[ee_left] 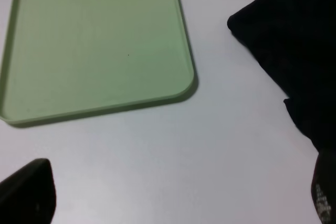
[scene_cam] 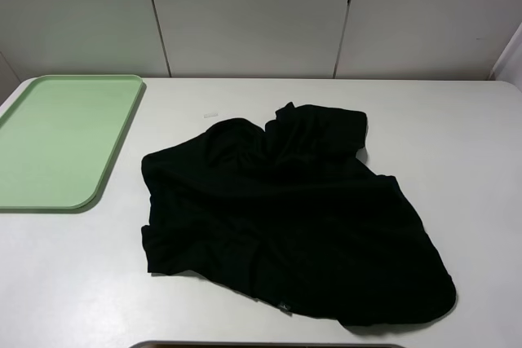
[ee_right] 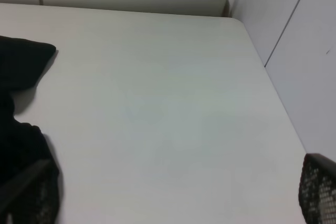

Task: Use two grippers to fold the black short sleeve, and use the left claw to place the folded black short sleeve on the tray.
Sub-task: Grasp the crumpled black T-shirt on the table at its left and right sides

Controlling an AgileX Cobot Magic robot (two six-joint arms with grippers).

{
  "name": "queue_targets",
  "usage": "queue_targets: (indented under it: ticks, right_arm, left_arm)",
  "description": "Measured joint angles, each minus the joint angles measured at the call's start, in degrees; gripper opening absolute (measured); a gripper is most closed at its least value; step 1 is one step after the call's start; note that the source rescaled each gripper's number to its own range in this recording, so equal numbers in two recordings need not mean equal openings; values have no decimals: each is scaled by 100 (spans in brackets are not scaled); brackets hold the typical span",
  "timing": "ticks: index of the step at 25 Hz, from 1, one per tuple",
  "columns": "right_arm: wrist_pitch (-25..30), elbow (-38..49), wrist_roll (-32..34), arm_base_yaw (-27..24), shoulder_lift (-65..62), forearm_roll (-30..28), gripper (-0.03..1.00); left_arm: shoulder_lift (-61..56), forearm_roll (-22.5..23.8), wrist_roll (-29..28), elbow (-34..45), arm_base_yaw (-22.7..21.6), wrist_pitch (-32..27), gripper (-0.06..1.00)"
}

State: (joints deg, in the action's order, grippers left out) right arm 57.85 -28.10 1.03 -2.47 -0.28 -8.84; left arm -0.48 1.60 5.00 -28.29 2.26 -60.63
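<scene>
Nothing of the task is done yet, as I judge it. Nearest to me, both arms are outside the high camera view, so I read them only from the wrist cameras. The left claw (ee_left: 176,198) has its fingers (ee_left: 26,195) spread wide, one at each edge of its picture. Only bare table (ee_left: 173,156) lies between them, so it holds nothing. It hangs on the left side of the black short sleeve (scene_cam: 285,218), over the free strip of table between this shirt and the tray (scene_cam: 49,140). The right gripper (ee_right: 170,195) is equally wide open and empty, on the right side of the shirt. Neither finger touches the cloth edge.

The shirt lies crumpled and unfolded on the middle of the table, with one sleeve turned over at its far side. A small white scrap (scene_cam: 210,113) lies just beyond the shirt. The tray sits left of the shirt and a bit farther back, apart from it, with nothing on it.

Every step is left to do: both claws must grip the cloth and fold it, then the left claw must carry the bundle to the tray.
</scene>
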Motion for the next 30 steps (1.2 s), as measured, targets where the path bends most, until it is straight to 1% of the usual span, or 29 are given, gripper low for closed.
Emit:
queue_targets:
  ticks: [30]
  right_arm:
    - [0,0,0,43,0,0,100]
  left_arm:
    - [0,-5,0,0,0,0,97]
